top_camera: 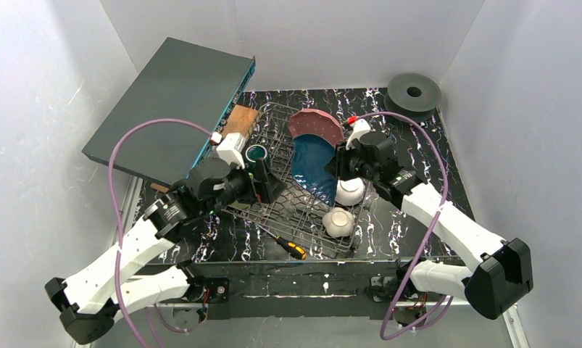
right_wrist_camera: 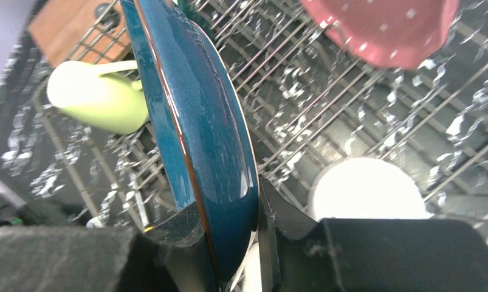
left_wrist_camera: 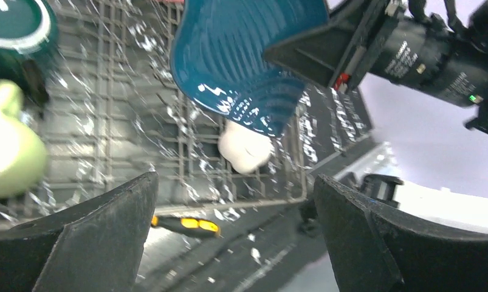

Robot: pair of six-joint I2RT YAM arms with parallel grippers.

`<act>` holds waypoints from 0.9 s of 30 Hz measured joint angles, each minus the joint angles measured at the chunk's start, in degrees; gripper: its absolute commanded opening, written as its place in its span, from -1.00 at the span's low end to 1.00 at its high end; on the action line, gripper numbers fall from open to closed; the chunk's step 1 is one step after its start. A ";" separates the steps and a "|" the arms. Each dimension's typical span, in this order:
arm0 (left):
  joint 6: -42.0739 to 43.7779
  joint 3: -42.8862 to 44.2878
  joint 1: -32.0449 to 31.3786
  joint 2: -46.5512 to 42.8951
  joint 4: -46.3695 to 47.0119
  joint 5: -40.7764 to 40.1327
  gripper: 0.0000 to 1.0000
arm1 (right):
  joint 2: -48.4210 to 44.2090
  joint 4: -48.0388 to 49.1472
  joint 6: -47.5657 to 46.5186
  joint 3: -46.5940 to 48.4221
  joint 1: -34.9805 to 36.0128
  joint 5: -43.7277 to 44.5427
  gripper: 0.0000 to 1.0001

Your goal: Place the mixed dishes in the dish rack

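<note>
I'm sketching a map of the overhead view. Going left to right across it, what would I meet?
In order: big dark grey flat box → dark green mug → blue squarish dish → black round spool disc. Items that overlap these are left out.

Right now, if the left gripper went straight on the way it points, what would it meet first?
Most likely the blue squarish dish, which the right gripper holds on edge above the dish rack. The open left gripper aims near its lower edge; depth is unclear, so it could slip beneath.
</note>
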 measured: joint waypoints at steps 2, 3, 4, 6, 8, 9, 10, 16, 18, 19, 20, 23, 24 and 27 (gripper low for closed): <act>-5.60 -2.80 0.00 -3.13 -0.33 2.05 0.90 | -0.17 -1.44 3.85 -0.02 -2.56 -5.29 -0.97; -8.22 -4.11 0.00 -4.57 -0.31 2.58 0.89 | -0.31 -1.95 5.62 -0.09 -3.85 -8.28 -0.97; -9.97 -4.98 0.00 -5.53 -0.28 2.95 0.88 | -0.48 -2.25 7.02 -0.24 -4.92 -10.60 -0.97; -13.84 -7.21 0.00 -7.63 1.18 3.50 0.88 | -0.94 -3.08 10.14 -0.31 -7.39 -16.72 -0.97; -16.26 -7.93 0.00 -8.28 1.73 3.80 0.86 | -1.44 -3.37 12.39 -0.28 -8.87 -21.38 -0.97; -17.27 -7.78 0.00 -7.91 1.88 4.00 0.84 | -1.86 -3.39 13.31 -0.31 -9.27 -23.28 -0.97; -17.84 -7.34 0.00 -7.23 1.75 4.22 0.82 | -2.29 -3.37 14.10 -0.35 -9.49 -25.05 -0.97; -20.04 -5.18 0.02 0.31 2.54 7.08 0.64 | -4.33 -2.71 17.29 -0.46 -9.49 -37.88 -0.97; -20.39 -5.18 0.02 1.29 2.25 7.28 0.51 | -4.63 -1.29 18.60 -1.36 -9.44 -40.57 -0.97; -20.63 -5.18 0.02 1.31 2.03 7.19 0.41 | -4.81 -0.70 19.21 -1.88 -9.46 -41.68 -0.97; -20.92 -5.20 0.02 1.14 2.03 7.08 0.34 | -4.92 -0.37 19.78 -2.29 -9.46 -42.42 -0.97; -21.97 -6.27 0.02 -0.28 3.72 7.04 0.21 | -4.83 0.57 21.14 -3.10 -9.46 -45.07 -0.97; -22.38 -6.97 0.04 -0.87 4.81 7.08 0.19 | -4.70 1.01 21.46 -3.23 -9.44 -45.97 -0.97; -23.26 -8.50 0.07 -1.36 6.82 7.52 0.02 | -4.46 2.36 22.10 -3.37 -9.44 -48.35 -0.97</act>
